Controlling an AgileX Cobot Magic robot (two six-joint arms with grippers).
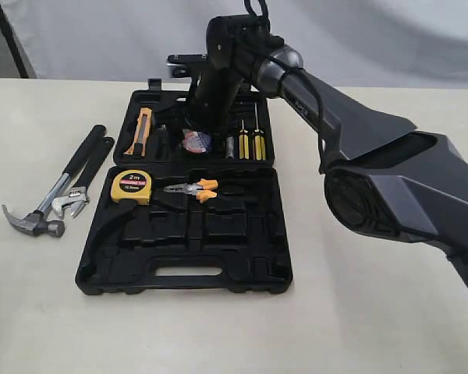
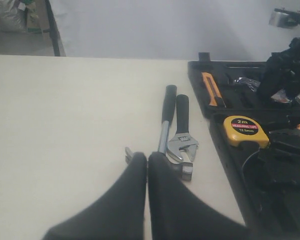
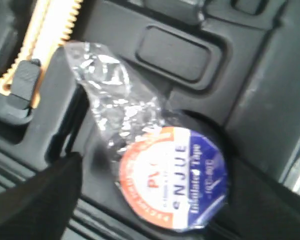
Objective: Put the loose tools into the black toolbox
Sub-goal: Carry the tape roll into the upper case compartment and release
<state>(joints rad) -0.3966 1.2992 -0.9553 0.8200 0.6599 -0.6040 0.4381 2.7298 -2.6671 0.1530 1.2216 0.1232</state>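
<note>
The black toolbox [image 1: 101, 269] lies open on the table. My right gripper [image 1: 205, 118] reaches down into its far half, over the black tape roll [image 1: 195, 141]. In the right wrist view the tape roll [image 3: 172, 182] lies in a round recess, its clear wrap trailing off. It sits between the parted fingers of the right gripper [image 3: 155, 162], with a gap on one side. The claw hammer [image 1: 40, 209] and the adjustable wrench [image 1: 79, 191] lie side by side on the table left of the box. My left gripper [image 2: 147, 157] is shut and empty, held high above the table, well back from the hammer [image 2: 165, 117] and wrench [image 2: 182, 142].
A yellow tape measure [image 1: 131, 185] and orange-handled pliers [image 1: 193, 188] sit in the near half of the box. An orange utility knife [image 1: 139, 131] and several screwdrivers [image 1: 246, 142] fill the far half. The right arm's bulky links [image 1: 390, 187] hang over the table's right side.
</note>
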